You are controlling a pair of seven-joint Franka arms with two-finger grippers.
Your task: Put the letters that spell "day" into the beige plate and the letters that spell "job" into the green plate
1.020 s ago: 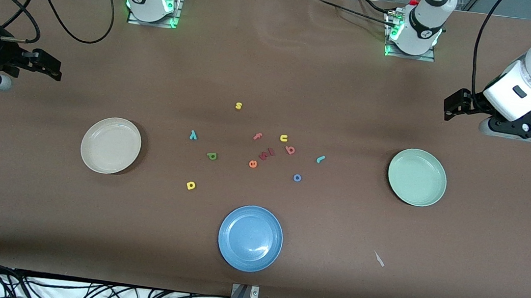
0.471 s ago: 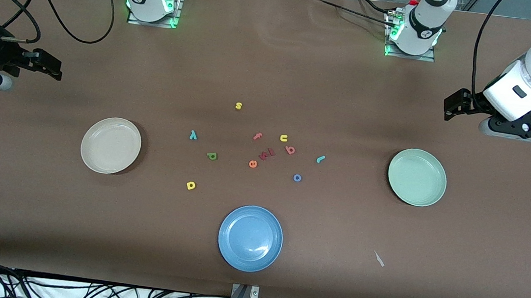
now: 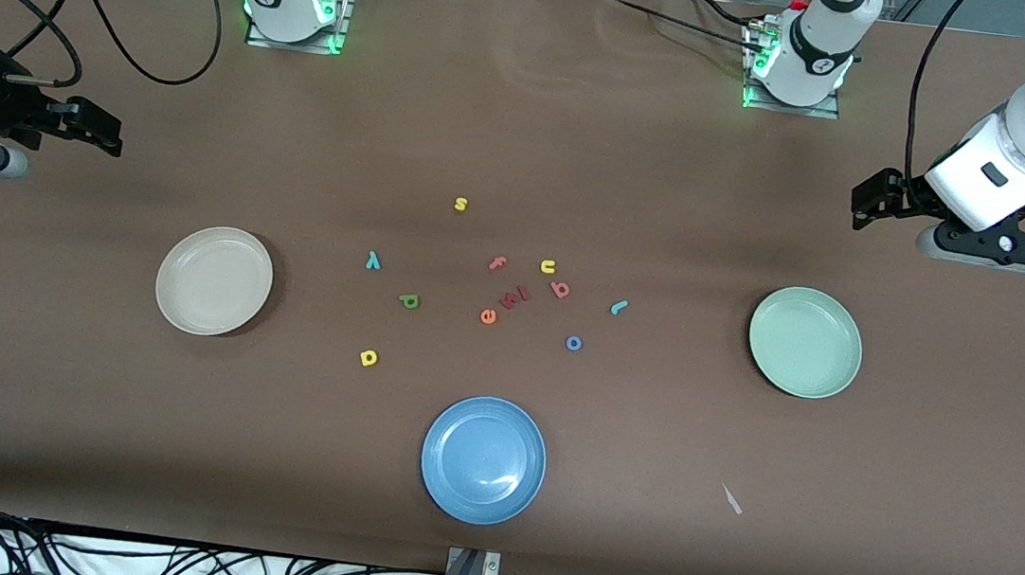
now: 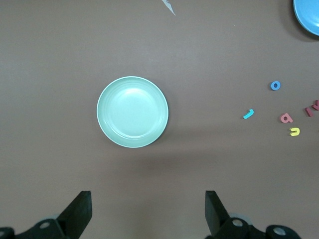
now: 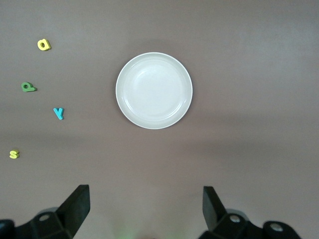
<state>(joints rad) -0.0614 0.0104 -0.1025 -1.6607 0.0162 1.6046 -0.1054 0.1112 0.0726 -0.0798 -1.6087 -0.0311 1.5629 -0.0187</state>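
The beige plate (image 3: 213,280) (image 5: 154,90) lies bare toward the right arm's end, the green plate (image 3: 805,342) (image 4: 132,111) bare toward the left arm's end. Between them lie the teal "y" (image 3: 372,260), green "d" (image 3: 409,300), yellow "a" (image 3: 368,358), pinkish-red "b" (image 3: 560,289), teal "j" (image 3: 619,307) and blue "o" (image 3: 573,342). My right gripper (image 3: 100,132) (image 5: 145,206) hangs open and holds nothing, high over the table by the beige plate. My left gripper (image 3: 867,203) (image 4: 148,209) hangs open and holds nothing, by the green plate.
A blue plate (image 3: 483,459) sits nearest the front camera. Other letters lie among the task ones: yellow "s" (image 3: 460,204), pink "f" (image 3: 497,263), yellow "u" (image 3: 548,266), orange "e" (image 3: 488,316) and small red pieces (image 3: 516,296). A pale scrap (image 3: 731,499) lies near the front edge.
Both arms have shifted very slightly. The letters and plates have not moved, and both grippers stay open.
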